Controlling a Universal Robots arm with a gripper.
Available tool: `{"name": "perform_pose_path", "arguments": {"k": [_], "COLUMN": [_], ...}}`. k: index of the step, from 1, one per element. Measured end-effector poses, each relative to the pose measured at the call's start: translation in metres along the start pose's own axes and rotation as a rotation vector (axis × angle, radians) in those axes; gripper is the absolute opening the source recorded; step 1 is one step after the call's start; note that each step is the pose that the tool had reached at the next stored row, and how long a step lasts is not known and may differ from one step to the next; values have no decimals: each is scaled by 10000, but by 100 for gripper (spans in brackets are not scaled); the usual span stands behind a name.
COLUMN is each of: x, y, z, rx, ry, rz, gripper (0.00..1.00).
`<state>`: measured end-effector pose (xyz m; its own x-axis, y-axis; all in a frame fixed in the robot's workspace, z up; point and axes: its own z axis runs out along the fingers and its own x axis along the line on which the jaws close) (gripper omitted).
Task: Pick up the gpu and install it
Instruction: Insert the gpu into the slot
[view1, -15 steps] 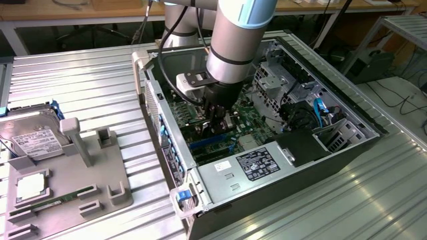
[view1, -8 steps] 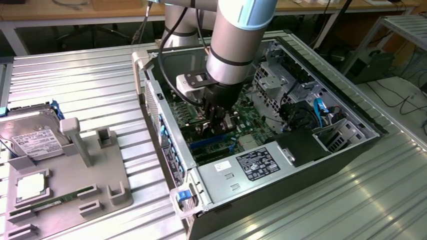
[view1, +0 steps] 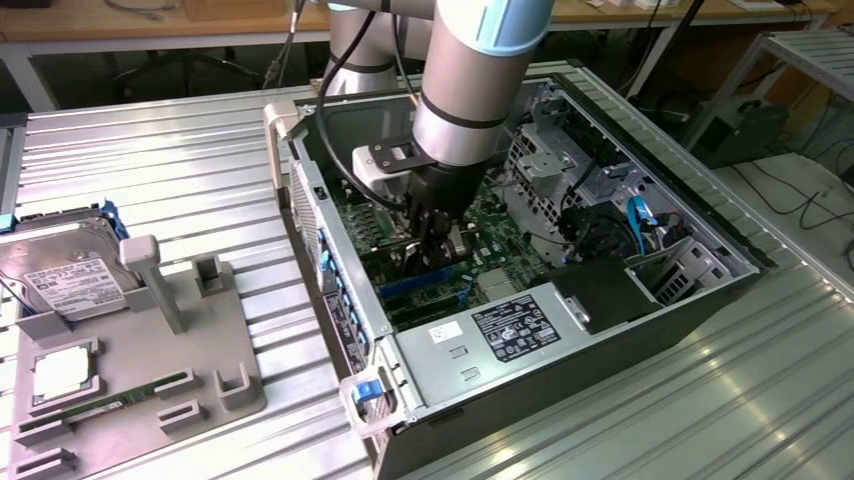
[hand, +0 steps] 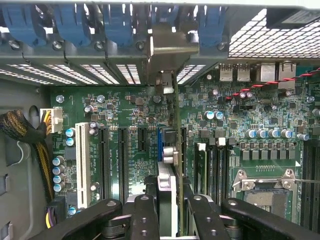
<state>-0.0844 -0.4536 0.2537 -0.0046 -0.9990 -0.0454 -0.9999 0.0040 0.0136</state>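
Gripping the gpu (hand: 167, 186) edge-on in the wrist view, fingers (hand: 142, 216) sit inside the case (view1: 727, 250).

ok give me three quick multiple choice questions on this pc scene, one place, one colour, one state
1. Where is the hard drive? A. on the floor B. on the grey tray beside the case C. on a shelf
2. What colour are the slot clips at the case's rear? A. blue B. red C. yellow
3. How is the claw? A. open, empty B. shut on a cable C. shut on the gpu
Answers: 1 B, it lies on the tray; 2 A, a blue row shows; 3 C, the gpu stands edge-on in its grip.
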Motion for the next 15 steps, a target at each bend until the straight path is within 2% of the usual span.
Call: {"name": "perform_pose_path", "arguments": {"k": [15], "x": [1], "y": [0], "z": [24], "rx": [28], "ry": [4], "rz": [-1], "gripper": [28]}}
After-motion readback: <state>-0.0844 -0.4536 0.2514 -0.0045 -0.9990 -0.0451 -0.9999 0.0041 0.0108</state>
